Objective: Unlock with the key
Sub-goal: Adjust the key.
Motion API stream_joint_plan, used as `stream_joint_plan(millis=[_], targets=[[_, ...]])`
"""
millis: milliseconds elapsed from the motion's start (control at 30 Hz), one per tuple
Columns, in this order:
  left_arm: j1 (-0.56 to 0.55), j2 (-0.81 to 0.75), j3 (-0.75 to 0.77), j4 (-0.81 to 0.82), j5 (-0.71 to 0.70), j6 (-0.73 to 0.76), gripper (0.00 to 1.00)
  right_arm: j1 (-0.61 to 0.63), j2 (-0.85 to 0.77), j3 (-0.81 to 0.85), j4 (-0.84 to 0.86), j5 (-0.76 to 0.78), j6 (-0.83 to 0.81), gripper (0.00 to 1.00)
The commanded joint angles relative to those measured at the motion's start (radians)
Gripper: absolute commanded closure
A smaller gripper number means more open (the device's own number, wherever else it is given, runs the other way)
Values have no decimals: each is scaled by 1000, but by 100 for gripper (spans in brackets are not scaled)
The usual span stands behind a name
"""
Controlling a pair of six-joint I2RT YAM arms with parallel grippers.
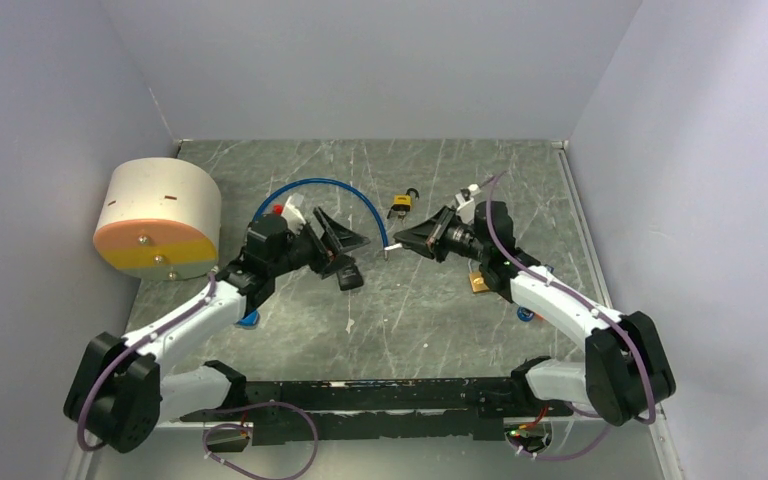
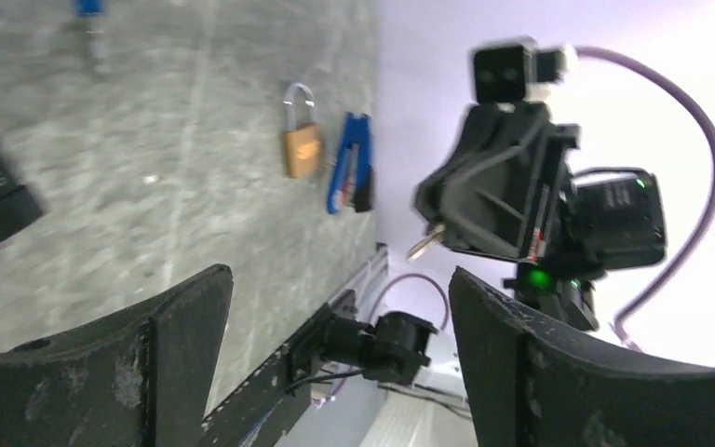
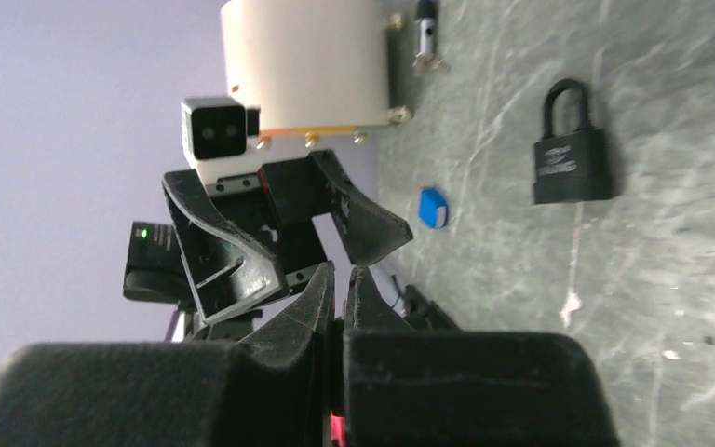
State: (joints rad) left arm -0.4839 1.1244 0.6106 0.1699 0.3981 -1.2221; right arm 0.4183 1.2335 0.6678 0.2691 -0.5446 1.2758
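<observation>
Horizontally, key (image 2: 424,245) tip toward the left fingers (image 2: 163,368)

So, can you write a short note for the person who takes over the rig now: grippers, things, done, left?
Left gripper: open, empty, facing the right one.
Right gripper: shut on the key.
Black lock lies by the left gripper, brass lock by the right arm, yellow lock further back.
Done: key picked up.
Left: put key in a lock and turn it; which lock it fits, I cannot tell.
</observation>
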Motion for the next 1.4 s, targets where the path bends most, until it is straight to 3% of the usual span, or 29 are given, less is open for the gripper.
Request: stream_joint_plan(millis=[0, 300, 567, 733, 800, 867, 900, 933, 1000, 1067, 1167, 1233, 1367], targets=[[-56, 81, 78, 289, 126, -32, 18, 51, 19, 56, 195, -51, 134, 100], [-88, 158, 31, 636, 131, -228, 54, 59, 27, 62, 279, -55, 217, 100], [-101, 178, 61, 634, 112, -254, 80, 57, 26, 49, 300, -68, 238, 100], [-105, 162, 60, 625, 112, -263, 78, 50, 29, 43, 307, -69, 248, 100], [-104, 157, 61, 627, 116, -262, 92, 47, 31, 49, 306, -74, 240, 100], [-105, 155, 66, 622, 128, -255, 97, 43, 29, 59, 303, -87, 209, 100], [-105, 152, 71, 617, 132, -245, 97, 37, 22, 67, 284, -94, 176, 91], [-103, 145, 79, 600, 146, -232, 98, 29, 9, 76, 243, -97, 134, 73], [-95, 131, 112, 521, 205, -183, 98, -13, -26, 81, 202, -120, 52, 48], [-80, 112, 153, 417, 286, -113, 97, -76, -58, 71, 236, -202, -5, 36], [-63, 92, 231, 230, 422, 29, 98, -130, -64, 118, 272, -418, -110, 32], [-62, 99, 317, 90, 520, 132, 97, -126, -66, 190, 114, -564, -287, 33], [-62, 140, 467, -206, 656, 324, 98, -105, -111, 255, -83, -662, -512, 33]])
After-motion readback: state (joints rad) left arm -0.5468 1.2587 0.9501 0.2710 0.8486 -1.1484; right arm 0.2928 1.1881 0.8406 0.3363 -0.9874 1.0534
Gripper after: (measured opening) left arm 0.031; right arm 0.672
